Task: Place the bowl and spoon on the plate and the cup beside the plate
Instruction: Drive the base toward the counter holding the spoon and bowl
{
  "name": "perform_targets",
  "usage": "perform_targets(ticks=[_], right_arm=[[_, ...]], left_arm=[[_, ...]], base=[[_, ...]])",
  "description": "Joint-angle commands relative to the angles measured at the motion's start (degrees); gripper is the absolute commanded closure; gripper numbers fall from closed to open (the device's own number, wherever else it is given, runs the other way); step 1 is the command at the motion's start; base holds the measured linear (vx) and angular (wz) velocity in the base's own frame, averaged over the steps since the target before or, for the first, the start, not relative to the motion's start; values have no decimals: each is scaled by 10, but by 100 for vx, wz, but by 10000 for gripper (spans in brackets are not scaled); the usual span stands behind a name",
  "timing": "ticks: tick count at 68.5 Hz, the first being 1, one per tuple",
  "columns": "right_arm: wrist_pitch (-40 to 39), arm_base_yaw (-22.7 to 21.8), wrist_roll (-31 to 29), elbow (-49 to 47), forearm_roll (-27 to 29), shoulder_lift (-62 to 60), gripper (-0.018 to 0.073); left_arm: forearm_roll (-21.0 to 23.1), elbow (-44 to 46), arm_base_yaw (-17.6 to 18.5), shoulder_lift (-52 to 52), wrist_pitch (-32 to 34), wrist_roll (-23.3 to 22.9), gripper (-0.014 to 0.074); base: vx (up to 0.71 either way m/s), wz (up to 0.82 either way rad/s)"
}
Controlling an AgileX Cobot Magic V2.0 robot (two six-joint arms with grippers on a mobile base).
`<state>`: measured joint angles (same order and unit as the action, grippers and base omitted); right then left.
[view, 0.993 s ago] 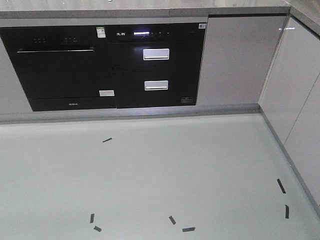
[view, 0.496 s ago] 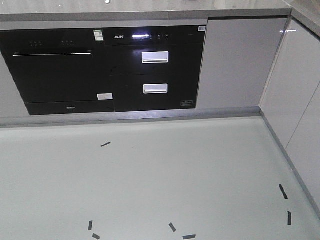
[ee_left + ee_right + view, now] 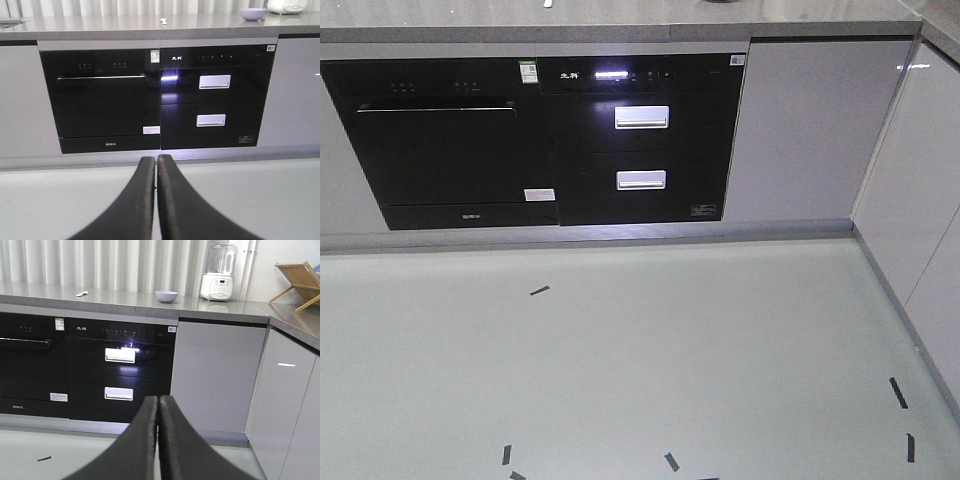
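Grey countertop (image 3: 120, 296) runs across my view, above black built-in appliances (image 3: 100, 100) and a pale floor (image 3: 640, 360) dotted with black tape marks (image 3: 539, 290). From the left I see the spoon (image 3: 82, 293) lying on the counter, the bowl (image 3: 166, 296) well apart from it, a white appliance (image 3: 218, 272), then a wooden rack (image 3: 297, 280) at the corner. My left gripper (image 3: 156, 162) and right gripper (image 3: 158, 401) both have their fingers pressed together, holding nothing.
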<state>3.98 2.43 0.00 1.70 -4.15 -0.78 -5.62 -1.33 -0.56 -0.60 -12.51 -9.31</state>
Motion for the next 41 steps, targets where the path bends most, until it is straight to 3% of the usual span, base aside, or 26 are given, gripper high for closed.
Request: perform_targets(ticks=[1,41], right_arm=[[-40,-4,0,5,-3,-4,565],[-40,-4,0,5,-3,-4,565]], left_arm=[[1,10,3,-8,40,-2,603],[1,10,3,-8,40,-2,603]], base=[[4,3],[2,2]])
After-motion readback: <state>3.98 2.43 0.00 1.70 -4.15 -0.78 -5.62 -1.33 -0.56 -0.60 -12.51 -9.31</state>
